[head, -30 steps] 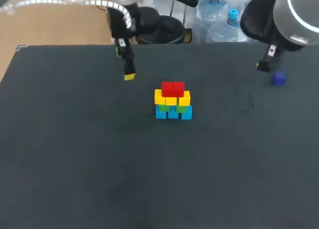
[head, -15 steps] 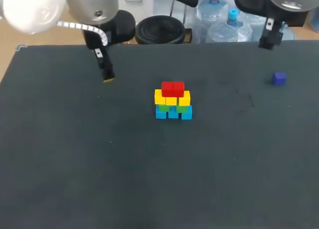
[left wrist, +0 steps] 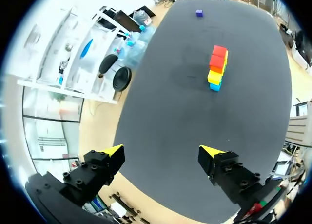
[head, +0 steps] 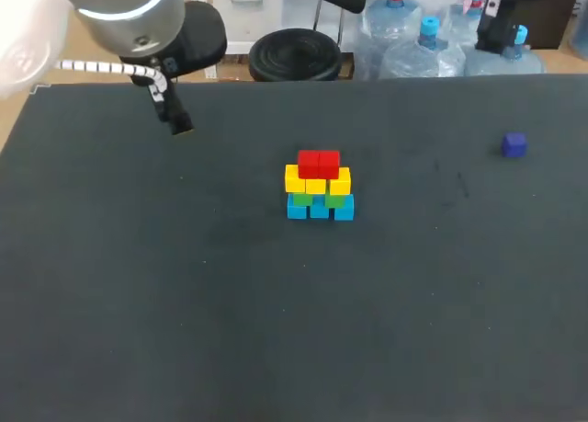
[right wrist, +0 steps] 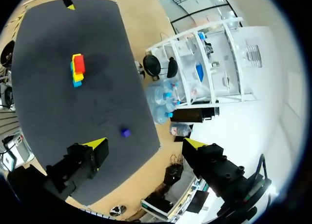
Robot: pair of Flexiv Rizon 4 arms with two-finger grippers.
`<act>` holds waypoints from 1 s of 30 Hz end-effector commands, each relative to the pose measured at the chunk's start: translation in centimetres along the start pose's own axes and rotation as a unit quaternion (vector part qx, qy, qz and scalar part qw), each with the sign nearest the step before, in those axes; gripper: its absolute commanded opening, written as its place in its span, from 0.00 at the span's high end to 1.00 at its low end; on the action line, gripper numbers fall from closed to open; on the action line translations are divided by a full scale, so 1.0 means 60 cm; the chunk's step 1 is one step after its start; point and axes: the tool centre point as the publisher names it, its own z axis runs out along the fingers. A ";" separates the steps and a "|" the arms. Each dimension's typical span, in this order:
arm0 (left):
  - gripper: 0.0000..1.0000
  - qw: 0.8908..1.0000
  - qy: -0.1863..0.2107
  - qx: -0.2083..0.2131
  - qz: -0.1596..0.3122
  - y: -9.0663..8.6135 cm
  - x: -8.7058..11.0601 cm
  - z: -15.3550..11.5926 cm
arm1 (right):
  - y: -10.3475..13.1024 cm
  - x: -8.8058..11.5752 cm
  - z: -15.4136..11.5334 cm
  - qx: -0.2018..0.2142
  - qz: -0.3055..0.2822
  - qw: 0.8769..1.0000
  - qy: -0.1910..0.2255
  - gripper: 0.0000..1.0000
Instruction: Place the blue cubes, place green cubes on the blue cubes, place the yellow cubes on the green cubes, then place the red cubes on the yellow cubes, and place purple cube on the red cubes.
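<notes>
Drawn back toward the far edge of the counter (head: 184, 302) over the last second: left gripper (left wrist: 162, 151) spread wide and empty, right gripper (right wrist: 145, 143) likewise released, well apart from the purple cube (head: 514, 144). Mid-counter, a stack (head: 319, 185) built through the red cubes (head: 319, 163). Left to do, apparently: fetching the purple cube from the right side and capping the red pair.
</notes>
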 end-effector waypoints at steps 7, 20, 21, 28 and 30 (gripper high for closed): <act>0.00 0.999 -0.001 0.037 0.034 0.005 -0.010 0.006 | -0.009 0.000 -0.013 0.002 0.004 1.000 0.022 0.00; 0.00 0.999 -0.001 0.037 0.034 0.005 -0.010 0.006 | -0.009 0.000 -0.013 0.002 0.004 1.000 0.022 0.00; 0.00 0.999 -0.001 0.037 0.034 0.005 -0.010 0.006 | -0.013 0.001 -0.002 -0.005 0.010 1.000 0.025 0.00; 0.00 0.999 -0.001 0.037 0.034 0.005 -0.010 0.006 | -0.018 0.090 0.045 -0.029 0.098 0.994 0.032 0.00; 0.00 0.999 -0.001 0.037 0.034 0.005 -0.010 0.006 | -0.011 0.121 0.056 -0.028 0.122 0.991 0.038 0.00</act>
